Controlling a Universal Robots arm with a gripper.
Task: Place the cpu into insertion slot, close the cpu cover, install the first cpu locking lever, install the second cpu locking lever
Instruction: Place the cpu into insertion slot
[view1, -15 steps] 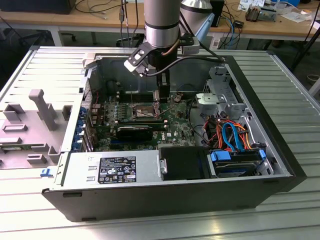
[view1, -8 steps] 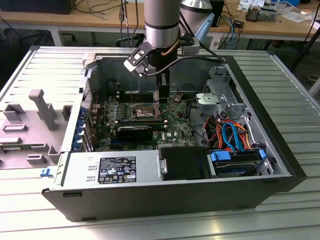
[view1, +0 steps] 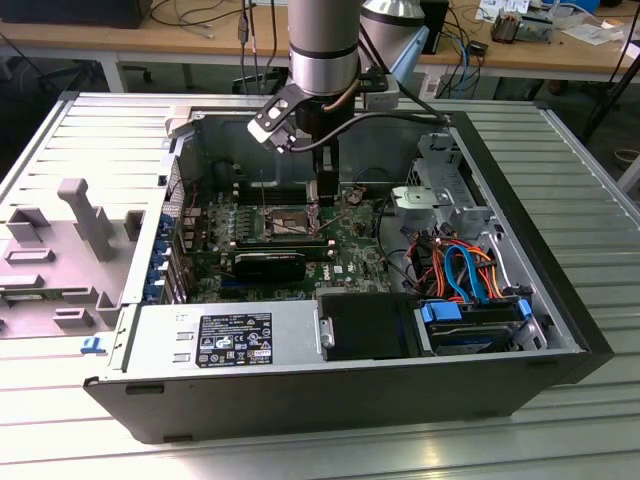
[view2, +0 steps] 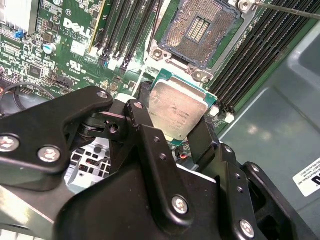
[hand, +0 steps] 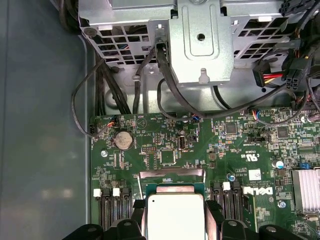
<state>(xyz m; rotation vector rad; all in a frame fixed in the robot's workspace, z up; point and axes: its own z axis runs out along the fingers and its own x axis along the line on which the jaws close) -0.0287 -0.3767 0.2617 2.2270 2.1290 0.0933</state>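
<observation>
Mid-frame, exterior view: gripper (view1: 320, 205) hangs from the smooth grey arm (view1: 322, 45) inside the open sheet-metal case (view1: 560, 335), over the green board (view1: 350, 250).
Cpu look: flat square chip with a matte silvery-grey metal lid, rounded corners, faint print and a thin green edge around it (view2: 177, 110). It looks paler in the first wrist view (hand: 174, 215).
Fingers: black, slab-sided and bolted (view2: 142, 120), pinched in on two opposite edges of the cpu, spread just as wide as the chip.
Cpu place: held between the fingers near the slot (view2: 200, 27), apart from it and not seated.
Slot: square, with a grainy gold-brown contact field, a dark rectangular patch at its centre, and a metal rim with screws at the corners. It is bare.
Memory slots: long, black and ribbed (view2: 265, 55), running along both sides of the slot.
Rod: a thin bright wire (view2: 285, 9) by a corner of the slot.
Cage: perforated grey steel (hand: 200, 40), with black cables (hand: 167, 75) drooping below it onto the board.
</observation>
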